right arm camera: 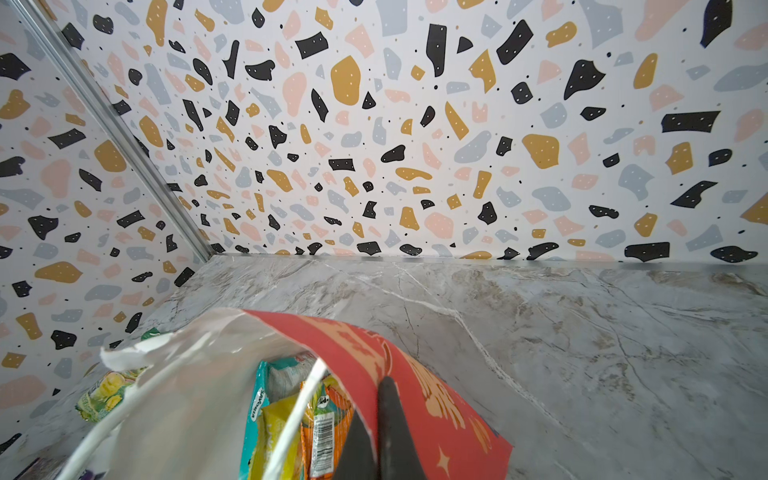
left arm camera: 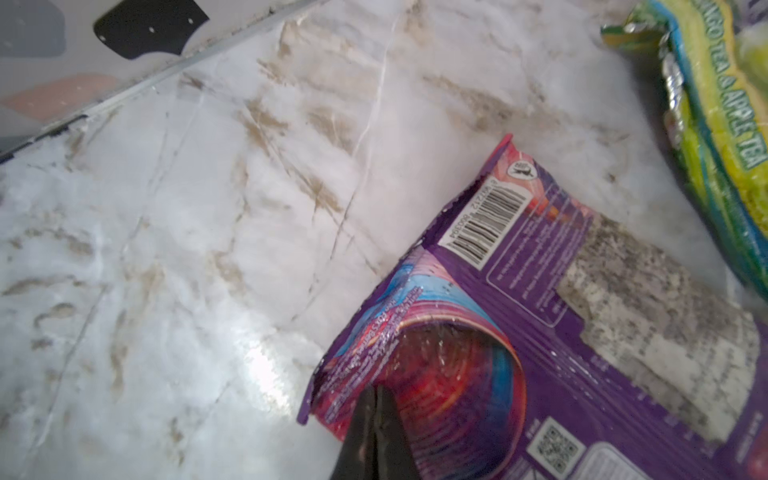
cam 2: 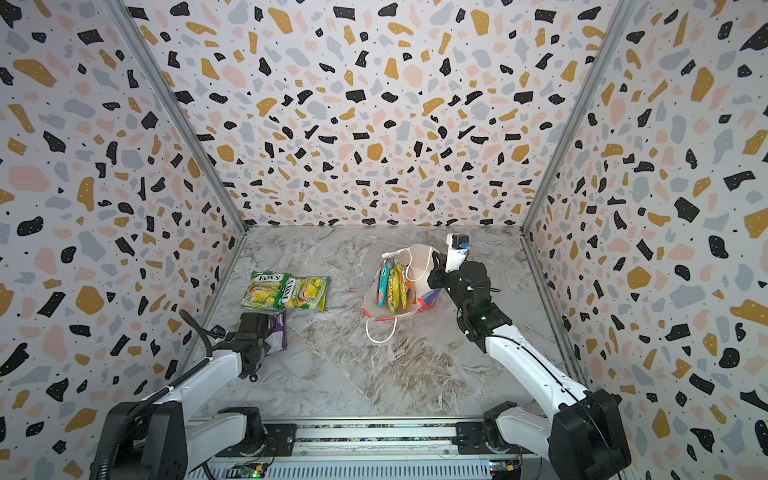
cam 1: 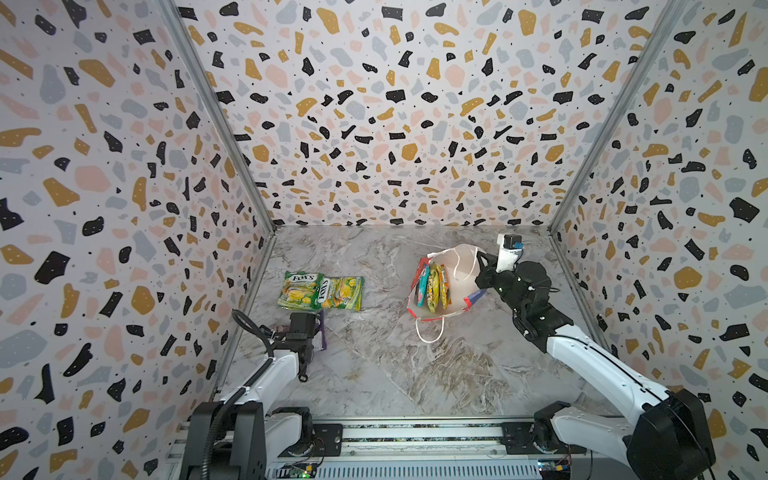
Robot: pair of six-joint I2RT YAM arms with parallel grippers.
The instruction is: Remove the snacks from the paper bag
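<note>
The red paper bag (cam 1: 461, 257) (cam 2: 419, 257) stands right of centre with its mouth open upward. My right gripper (cam 1: 482, 266) (right arm camera: 376, 399) is shut on its right rim, one finger on the red outside (right arm camera: 415, 374). Inside stand a teal snack (cam 1: 423, 284) (right arm camera: 253, 415), a yellow one (cam 1: 434, 286) and an orange one (cam 1: 445, 286). Two green-yellow FOX'S packets (cam 1: 300, 291) (cam 1: 343, 293) lie at the left. Just in front of them lies a purple packet (cam 2: 277, 332) (left arm camera: 582, 311). My left gripper (left arm camera: 376, 390) (cam 1: 301, 328) is shut over its curled corner, and the film is pinched between the jaws.
The left wall's metal rail (left arm camera: 124, 95) runs close beside the left gripper. A white cord handle (cam 1: 430, 332) trails from the bag onto the marble table (cam 1: 374, 365). Patterned walls enclose three sides, and the arms' base rail (cam 1: 415, 436) lines the front edge.
</note>
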